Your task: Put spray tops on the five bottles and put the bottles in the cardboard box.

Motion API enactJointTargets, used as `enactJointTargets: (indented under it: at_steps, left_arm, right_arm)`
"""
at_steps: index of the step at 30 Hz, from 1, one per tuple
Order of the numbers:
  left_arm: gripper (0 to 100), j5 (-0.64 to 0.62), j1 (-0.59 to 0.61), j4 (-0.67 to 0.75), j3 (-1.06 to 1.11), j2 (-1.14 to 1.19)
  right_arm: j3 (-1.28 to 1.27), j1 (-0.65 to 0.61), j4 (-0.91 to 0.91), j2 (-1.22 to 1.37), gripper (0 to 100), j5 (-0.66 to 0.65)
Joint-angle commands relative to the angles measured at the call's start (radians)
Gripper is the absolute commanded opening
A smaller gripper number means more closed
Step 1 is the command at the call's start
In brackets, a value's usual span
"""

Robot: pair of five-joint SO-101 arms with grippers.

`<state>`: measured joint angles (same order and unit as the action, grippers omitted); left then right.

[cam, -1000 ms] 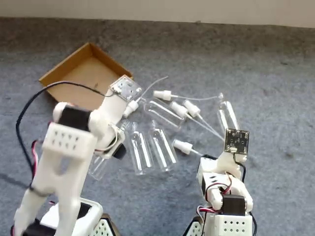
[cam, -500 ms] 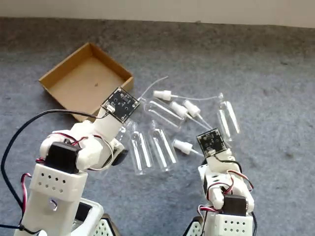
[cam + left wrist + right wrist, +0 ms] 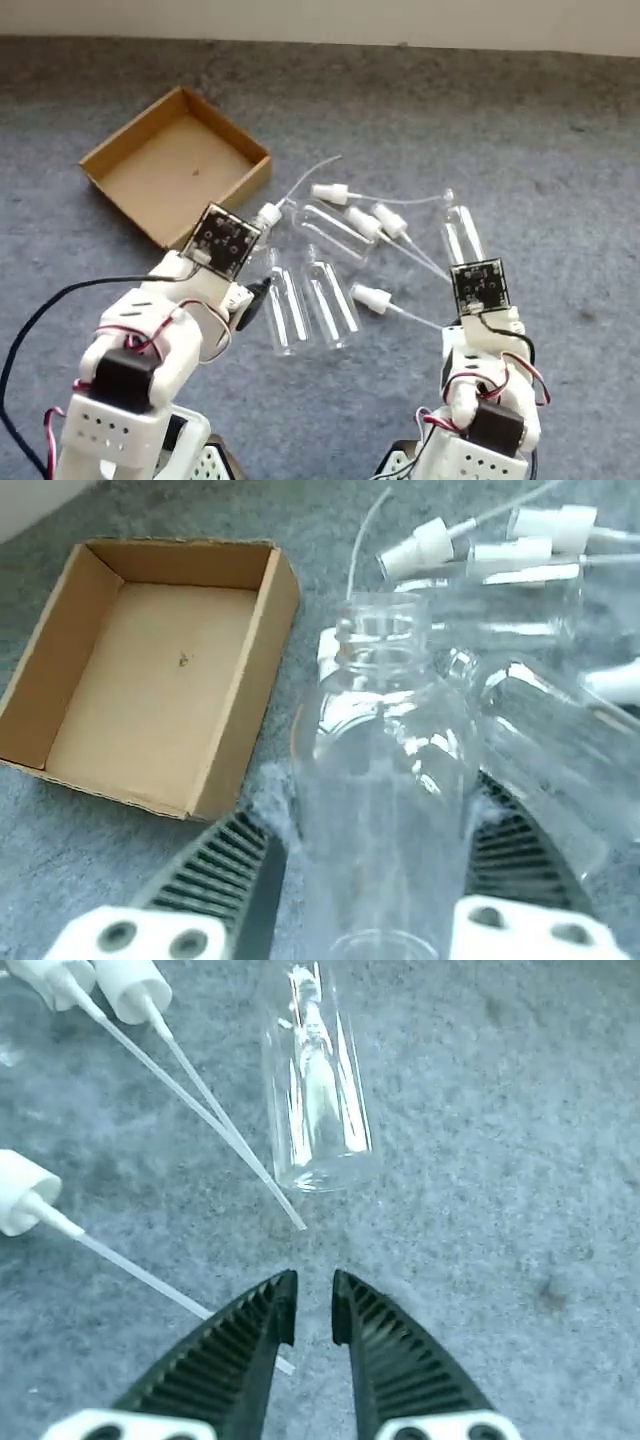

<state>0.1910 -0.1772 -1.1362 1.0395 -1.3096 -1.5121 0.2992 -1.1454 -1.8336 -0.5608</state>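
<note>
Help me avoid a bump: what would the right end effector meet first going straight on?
Likely the tip of a spray top's dip tube, just ahead of the right end effector, then the base of the clear bottle; its height is unclear.

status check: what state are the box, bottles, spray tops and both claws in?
cardboard box: open-topped, empty
held bottle: uncapped, neck open
left claw: shut on held bottle
other bottles: lying on their sides, uncapped
spray tops: loose, fitted to no bottle
right claw: open a slit, empty
</note>
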Motion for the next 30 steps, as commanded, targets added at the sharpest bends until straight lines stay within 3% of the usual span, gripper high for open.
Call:
enactJointTargets:
  at_steps: [1,6,14,20,30]
  left_arm:
    - [15,-0.043,-0.016,0.032,0.005,-0.079]
    - [15,-0.048,-0.059,0.164,0.076,-0.088]
    - [15,-0.051,-0.163,0.27,0.15,-0.09]
    - [15,-0.215,-0.154,0.29,0.151,-0.09]
    - [15,-0.221,-0.074,0.288,0.153,-0.091]
  right_arm:
    - [0.134,0.013,-0.076,-0.004,6.3,-0.032]
    - [0.271,0.013,-0.147,0.068,6.3,-0.031]
    - [0.585,0.012,-0.154,0.593,6.4,-0.032]
    - [0.809,-0.045,-0.154,0.947,6.4,-0.026]
    - [1.119,-0.163,-0.156,1.385,17.4,-0.026]
